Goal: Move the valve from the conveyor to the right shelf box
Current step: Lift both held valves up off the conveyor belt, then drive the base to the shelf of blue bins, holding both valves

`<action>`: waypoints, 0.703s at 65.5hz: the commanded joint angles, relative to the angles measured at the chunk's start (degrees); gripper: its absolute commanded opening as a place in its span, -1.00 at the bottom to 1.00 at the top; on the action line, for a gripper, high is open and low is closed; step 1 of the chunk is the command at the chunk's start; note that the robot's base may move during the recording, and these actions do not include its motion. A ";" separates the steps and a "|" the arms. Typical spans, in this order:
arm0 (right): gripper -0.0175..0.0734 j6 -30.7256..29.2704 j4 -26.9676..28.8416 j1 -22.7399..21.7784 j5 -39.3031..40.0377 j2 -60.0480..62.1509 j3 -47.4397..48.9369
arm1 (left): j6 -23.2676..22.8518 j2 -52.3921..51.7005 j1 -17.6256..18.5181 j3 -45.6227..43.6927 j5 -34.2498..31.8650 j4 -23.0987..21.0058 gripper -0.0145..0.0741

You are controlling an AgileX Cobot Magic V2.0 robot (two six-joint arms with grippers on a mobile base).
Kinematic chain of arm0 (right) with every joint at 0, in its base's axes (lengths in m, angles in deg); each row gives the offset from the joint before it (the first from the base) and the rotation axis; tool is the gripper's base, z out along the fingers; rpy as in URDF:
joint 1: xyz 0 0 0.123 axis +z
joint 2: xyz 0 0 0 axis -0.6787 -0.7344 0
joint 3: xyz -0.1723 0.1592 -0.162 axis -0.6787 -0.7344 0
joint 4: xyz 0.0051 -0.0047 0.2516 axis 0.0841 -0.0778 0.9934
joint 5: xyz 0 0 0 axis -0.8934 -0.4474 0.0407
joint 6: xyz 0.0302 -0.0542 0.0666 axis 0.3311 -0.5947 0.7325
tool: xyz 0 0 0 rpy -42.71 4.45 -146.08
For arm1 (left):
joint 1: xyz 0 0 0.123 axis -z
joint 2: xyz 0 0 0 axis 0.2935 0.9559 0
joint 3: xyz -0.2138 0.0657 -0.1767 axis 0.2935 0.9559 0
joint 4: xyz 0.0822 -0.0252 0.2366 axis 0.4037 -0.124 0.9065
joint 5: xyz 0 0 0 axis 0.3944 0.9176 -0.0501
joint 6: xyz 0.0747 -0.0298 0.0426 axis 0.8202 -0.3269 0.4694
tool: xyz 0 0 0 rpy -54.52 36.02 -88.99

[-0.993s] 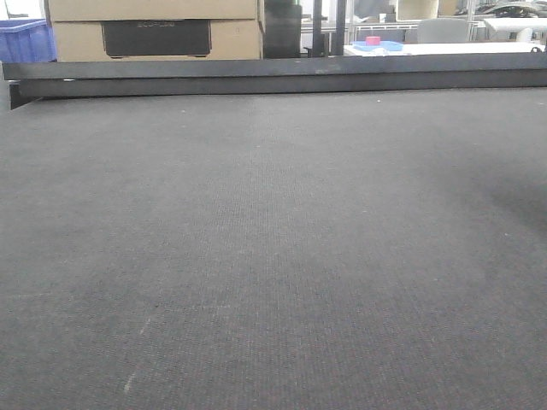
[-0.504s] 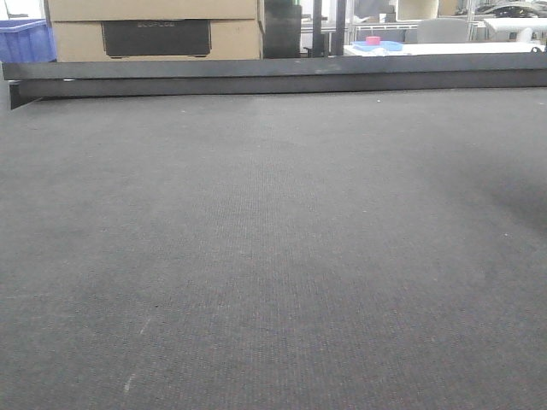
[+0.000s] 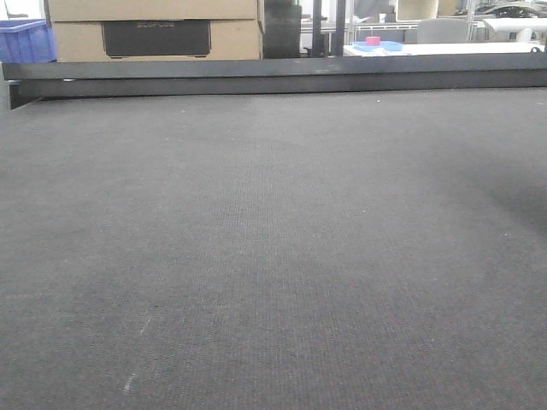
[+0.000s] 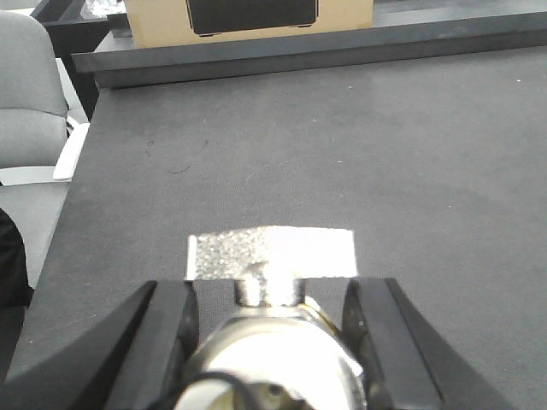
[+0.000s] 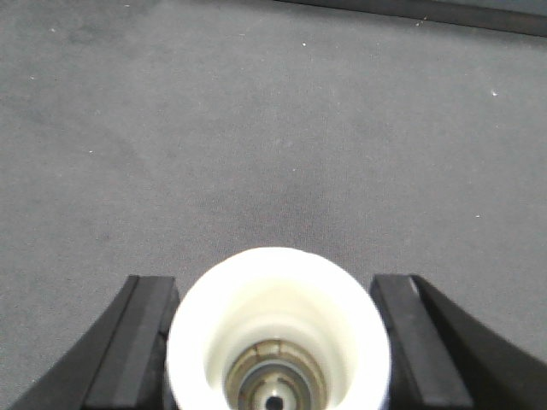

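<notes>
the main risk from here, as i am judging it, is a drop on the way to the shelf. the left claw point(image 4: 269, 295) is clamping a shiny metal valve point(image 4: 272, 337) by its round body. a smooth round body pinched between two flat black fingers point(image 4: 171, 316) could be rolling or sliding out if the arm is swinging fast or tilting. the flat winged handle point(image 4: 272, 254) is sticking out past the fingertips, so it could be catching on the lip of the box or the shelf edge while going in. the right claw point(image 5: 273, 290) is closed in the same way around a white valve point(image 5: 278, 329), a slick rounded tube with metal showing inside its mouth, and the same slip is threatening there. if both loaded arms are making for the right side together, they could also be crowding each other.

each valve is sitting squarely between its claw's fingers, touching both, with its end poking forward of the tips. both are hanging over the belt point(image 3: 273, 256). whether they are clear of it or grazing it i cannot tell from the wrist views. in the front view no valve is showing on the belt, which is running back to the black rail point(image 3: 273, 79). cardboard boxes point(image 3: 154, 26) and a blue bin point(image 3: 24, 41) are standing beyond the rail. the shelf and its box are not showing in any view.
</notes>
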 commanded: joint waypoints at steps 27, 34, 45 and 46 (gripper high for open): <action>-0.95 -0.20 -0.06 -0.05 3.89 0.84 1.03 | -0.44 -0.49 0.32 -0.58 -2.90 -0.52 -0.92; -0.95 -0.20 -0.06 -0.05 3.89 0.84 1.03 | -0.44 -0.49 0.32 -0.58 -2.90 -0.52 -0.92; -0.95 -0.20 -0.06 -0.05 3.89 0.84 1.03 | -0.44 -0.49 0.32 -0.58 -2.90 -0.52 -0.92; -0.95 -0.20 -0.06 -0.05 3.89 0.84 1.03 | -0.44 -0.49 0.32 -0.58 -2.90 -0.52 -0.92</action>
